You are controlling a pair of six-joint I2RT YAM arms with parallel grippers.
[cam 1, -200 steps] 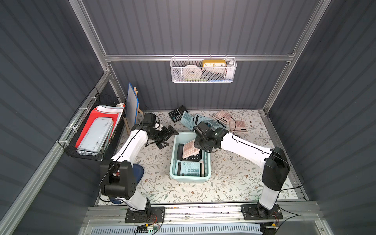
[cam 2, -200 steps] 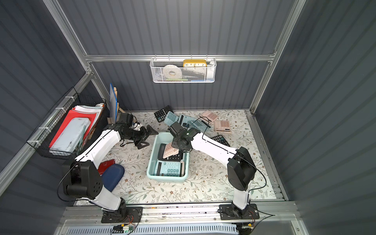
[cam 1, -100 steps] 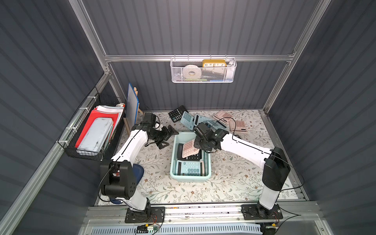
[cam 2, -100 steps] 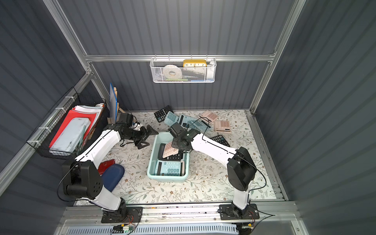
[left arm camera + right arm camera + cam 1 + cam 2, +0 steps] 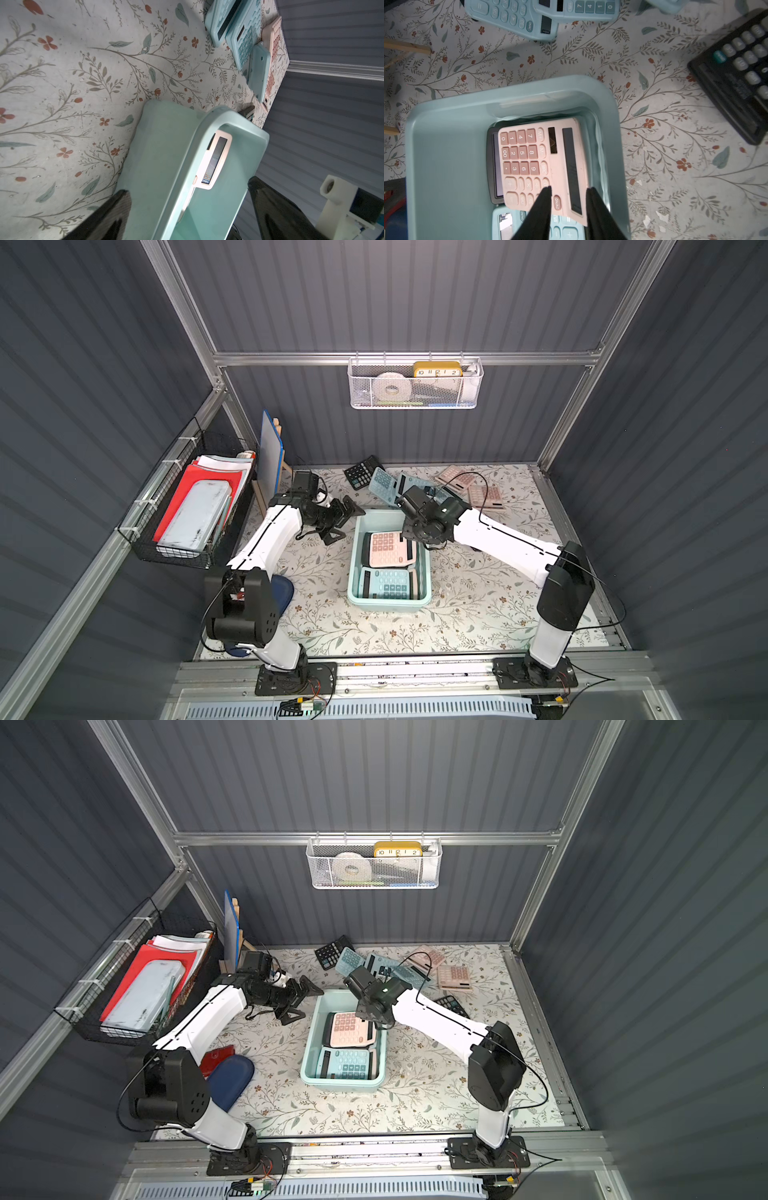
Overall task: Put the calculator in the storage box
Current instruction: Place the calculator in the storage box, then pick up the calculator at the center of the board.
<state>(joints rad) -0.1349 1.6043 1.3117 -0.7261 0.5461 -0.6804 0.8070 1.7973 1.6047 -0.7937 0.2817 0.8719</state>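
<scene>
Spread a little and holding nothing, the right hand (image 5: 569,195) hangs at 2 o'clock from the pink calculator (image 5: 388,549) in the storage box (image 5: 388,602).

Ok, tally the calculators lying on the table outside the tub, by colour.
Blue calculators: 3
Pink calculators: 2
Black calculators: 2
Total: 7
</scene>
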